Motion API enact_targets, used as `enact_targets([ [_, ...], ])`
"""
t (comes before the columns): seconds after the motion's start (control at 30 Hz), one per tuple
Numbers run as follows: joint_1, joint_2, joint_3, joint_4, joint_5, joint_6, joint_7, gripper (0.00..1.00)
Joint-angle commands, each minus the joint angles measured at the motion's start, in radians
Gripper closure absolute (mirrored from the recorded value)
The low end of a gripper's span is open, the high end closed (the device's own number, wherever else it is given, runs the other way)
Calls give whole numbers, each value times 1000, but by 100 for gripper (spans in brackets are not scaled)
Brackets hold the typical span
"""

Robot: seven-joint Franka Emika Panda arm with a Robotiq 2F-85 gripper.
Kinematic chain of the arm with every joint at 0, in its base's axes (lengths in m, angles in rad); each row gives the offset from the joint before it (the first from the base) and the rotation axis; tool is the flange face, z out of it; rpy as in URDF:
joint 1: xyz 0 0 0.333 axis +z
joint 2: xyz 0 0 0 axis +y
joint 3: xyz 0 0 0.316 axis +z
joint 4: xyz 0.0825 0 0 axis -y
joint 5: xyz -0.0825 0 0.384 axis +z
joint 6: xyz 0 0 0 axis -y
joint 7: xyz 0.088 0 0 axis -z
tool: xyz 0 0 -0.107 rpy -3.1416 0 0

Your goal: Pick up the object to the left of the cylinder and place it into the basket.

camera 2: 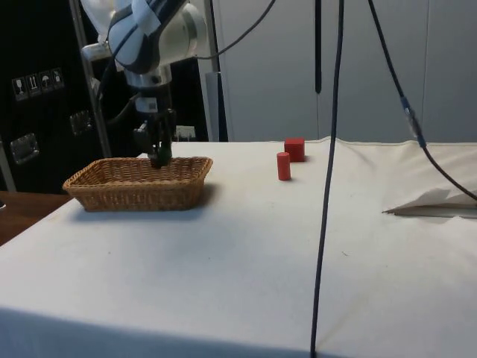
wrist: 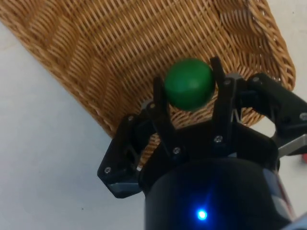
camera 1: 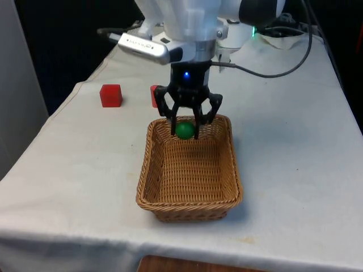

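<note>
My gripper point(camera 1: 185, 131) is shut on a green ball point(camera 1: 184, 130) and holds it just above the far end of a wicker basket point(camera 1: 187, 207). The wrist view has the ball point(wrist: 189, 84) pinched between both fingers point(wrist: 162, 103), with the basket's woven floor point(wrist: 96, 48) below it. From the side, the gripper point(camera 2: 159, 158) reaches down to the rim of the basket point(camera 2: 127, 190) near its far wall. A red cylinder point(camera 2: 283, 165) stands on the cloth beyond the basket, and the arm half hides that cylinder point(camera 1: 153, 95) in the front view.
A red cube point(camera 1: 110, 95) sits on the cloth at the front view's left, beside the cylinder; the side view has the cube point(camera 2: 294, 148) just behind it. A black cable point(camera 2: 326, 186) hangs down close to the side camera.
</note>
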Motion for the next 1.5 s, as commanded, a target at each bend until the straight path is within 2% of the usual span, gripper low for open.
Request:
enact_targets([
  [0.0, -9, 12, 8, 11, 10, 2, -8, 100],
  [0.1, -10, 28, 9, 17, 17, 7, -11, 100],
  [0.13, -1, 22, 0, 9, 9, 3, -3, 100],
  [0.17, -11, 34, 10, 20, 19, 9, -11, 100],
  [0.37, -11, 79, 8, 42, 43, 16, -20, 100],
  [0.4, -3, 77, 0, 35, 39, 17, -14, 100],
  [0.43, -10, 82, 6, 45, 46, 15, -20, 100],
  [0.6, -8, 88, 2, 52, 48, 14, -20, 100],
  [0.67, -3, 88, -2, 48, 46, 17, -16, 100],
  [0.8, -5, 88, 0, 50, 47, 15, -17, 100],
  [0.83, -4, 88, -1, 50, 47, 16, -17, 94],
  [0.97, -3, 88, -2, 48, 46, 17, -16, 56],
  [1.0, -4, 88, -1, 49, 46, 16, -16, 56],
  [1.1, -4, 88, -1, 49, 46, 16, -16, 27],
  [1.13, -3, 88, -1, 49, 46, 16, -16, 3],
  [1.17, -3, 88, -1, 49, 46, 16, -16, 0],
  [1.37, -3, 88, -2, 49, 46, 16, -16, 0],
  [1.47, 4, 87, -6, 47, 42, 15, -11, 0],
])
